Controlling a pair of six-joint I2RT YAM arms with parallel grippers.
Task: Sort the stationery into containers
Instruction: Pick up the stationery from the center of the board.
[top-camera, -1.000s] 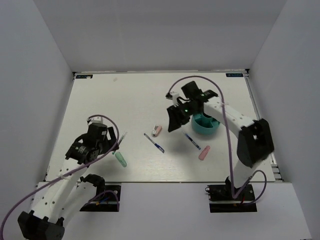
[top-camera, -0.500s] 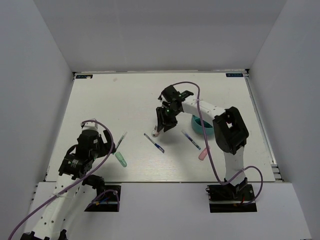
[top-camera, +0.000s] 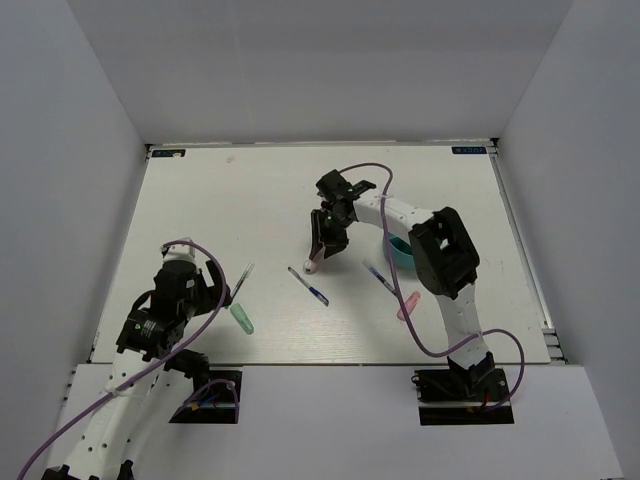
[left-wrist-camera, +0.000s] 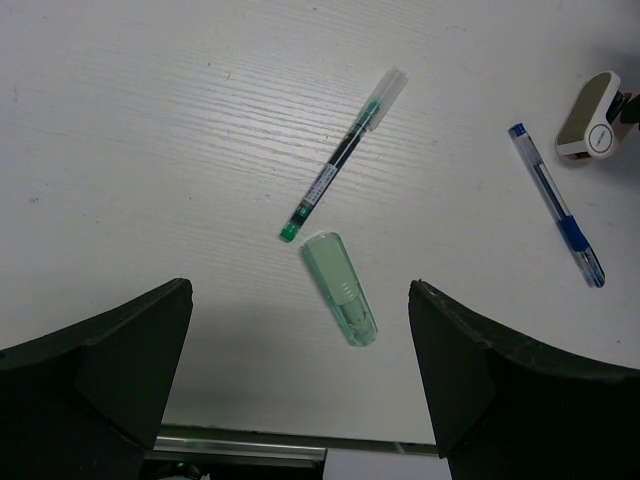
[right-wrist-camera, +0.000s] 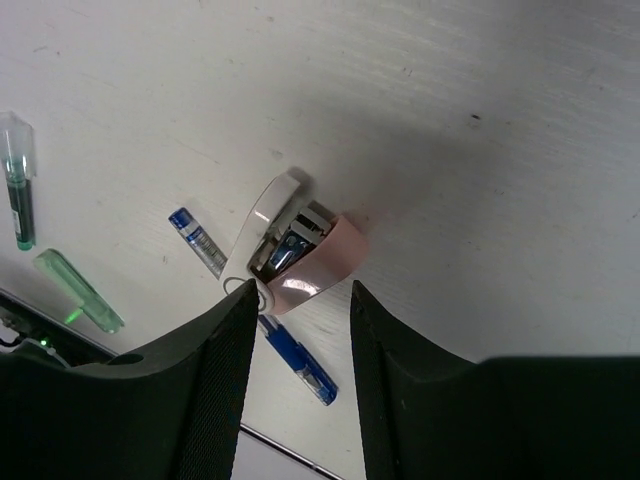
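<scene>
right claw (right-wrist-camera: 300, 292) is down on the table (top-camera: 200, 200), half-closed, fingers either side of the near end of the pink-and-white piece (right-wrist-camera: 300, 250). can't tell whether it's actually pinching or just straddling. the piece lies flat, left of the tub (top-camera: 396, 250) and well apart from it.

risks:
- the claw only has one end of an odd-shaped, flat body. an off-centre pinch probably means it swivels or pops out on the lift.
- a blue pen (right-wrist-camera: 293, 355) runs right under or beside that end. the left finger could drag or trap it.
- the tub is mostly hidden under the right arm in the top view, so picking the right compartment looks hard to judge.
- left claw (left-wrist-camera: 298, 300) is wide open, holding nothing, over the mint piece (left-wrist-camera: 342, 290). the green pen (left-wrist-camera: 340, 160) tip is just beside it, so closing carelessly could catch both.

views:
- right wrist shows how the fingers sit against the piece. from the top it's only a pale speck below the claw.
- only the top view shows the tub, the second blue pen (top-camera: 383, 281) and the other pink piece (top-camera: 408, 306).
- left wrist shows the green pen's clear cap. from the top it reads as a grey sliver.
</scene>
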